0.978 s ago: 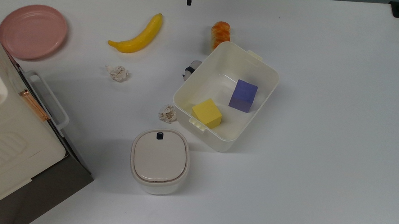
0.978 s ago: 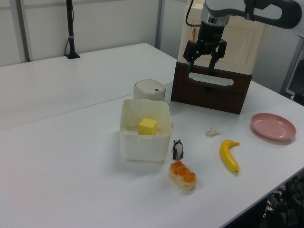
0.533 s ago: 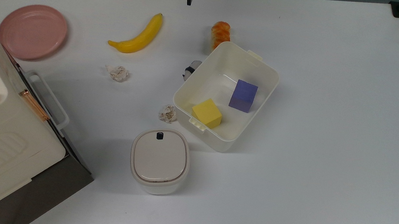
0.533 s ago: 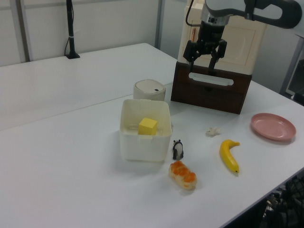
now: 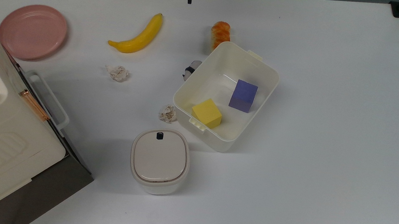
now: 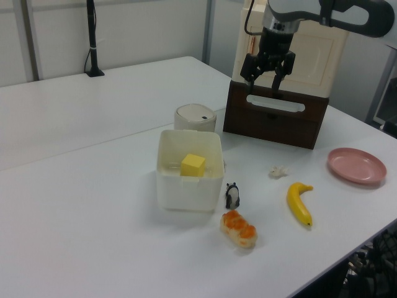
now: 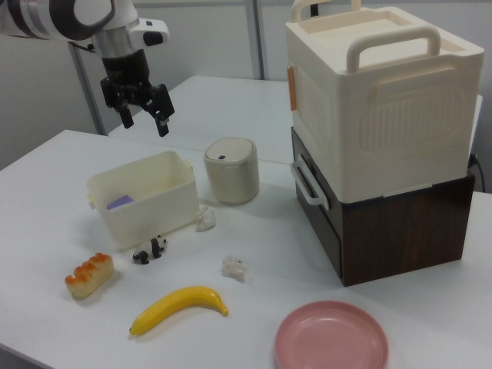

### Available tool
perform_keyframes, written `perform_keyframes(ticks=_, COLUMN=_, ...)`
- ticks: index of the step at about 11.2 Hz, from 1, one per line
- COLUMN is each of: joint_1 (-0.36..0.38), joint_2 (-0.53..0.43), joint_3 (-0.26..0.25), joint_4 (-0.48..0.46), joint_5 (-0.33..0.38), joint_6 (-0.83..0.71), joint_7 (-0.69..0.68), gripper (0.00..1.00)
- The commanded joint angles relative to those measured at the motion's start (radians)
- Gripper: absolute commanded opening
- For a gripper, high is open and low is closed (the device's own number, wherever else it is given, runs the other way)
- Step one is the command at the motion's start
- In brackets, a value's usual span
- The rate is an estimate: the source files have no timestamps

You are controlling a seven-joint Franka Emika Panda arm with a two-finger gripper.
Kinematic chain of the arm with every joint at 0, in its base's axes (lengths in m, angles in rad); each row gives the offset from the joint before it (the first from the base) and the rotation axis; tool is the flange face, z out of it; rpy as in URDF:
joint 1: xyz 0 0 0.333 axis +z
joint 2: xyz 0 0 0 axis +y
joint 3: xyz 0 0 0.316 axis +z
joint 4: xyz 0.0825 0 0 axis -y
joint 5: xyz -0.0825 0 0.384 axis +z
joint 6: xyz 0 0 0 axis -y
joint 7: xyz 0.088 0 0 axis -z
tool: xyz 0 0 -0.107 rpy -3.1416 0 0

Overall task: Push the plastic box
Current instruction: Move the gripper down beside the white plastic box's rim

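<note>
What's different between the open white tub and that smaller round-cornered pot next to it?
The plastic box is open on top, with a yellow block and a purple block inside; the lidded container is shut under a beige lid with a small black button. The box is larger and rectangular, the container squarer. Both are cream-coloured and stand on the white table.

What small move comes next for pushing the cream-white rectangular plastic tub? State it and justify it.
Probably lower the open gripper toward one outer wall of the cream-white rectangular plastic tub. In the right view it hangs high above the white table, apart from the tub, so nothing can be pushed yet.
</note>
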Motion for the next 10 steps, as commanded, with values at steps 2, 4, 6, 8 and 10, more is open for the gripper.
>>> perform_keyframes(ticks=2, joint_1=0.001, joint_2=-0.017, joint_3=-0.014, joint_4=-0.051, joint_5=0.009, joint_6=-0.008, joint_7=-0.421, gripper=1.0)
perform_keyframes(ticks=4, joint_1=0.001, joint_2=-0.023, joint_3=-0.016, joint_4=-0.104, joint_5=-0.01, joint_6=-0.005, joint_7=-0.656, gripper=1.0)
perform_keyframes(ticks=6, joint_1=0.002, joint_2=-0.022, joint_3=-0.014, joint_4=-0.144, joint_5=-0.072, joint_6=0.008, joint_7=-0.842, gripper=1.0)
perform_keyframes(ticks=8, joint_1=0.012, joint_2=-0.012, joint_3=-0.013, joint_4=-0.216, joint_5=-0.077, joint_6=0.122, joint_7=-0.86, gripper=1.0)
perform_keyframes(ticks=10, joint_1=0.019, joint_2=0.008, joint_3=-0.011, joint_4=-0.282, joint_5=-0.122, joint_6=0.239, joint_7=-0.863, gripper=1.0)
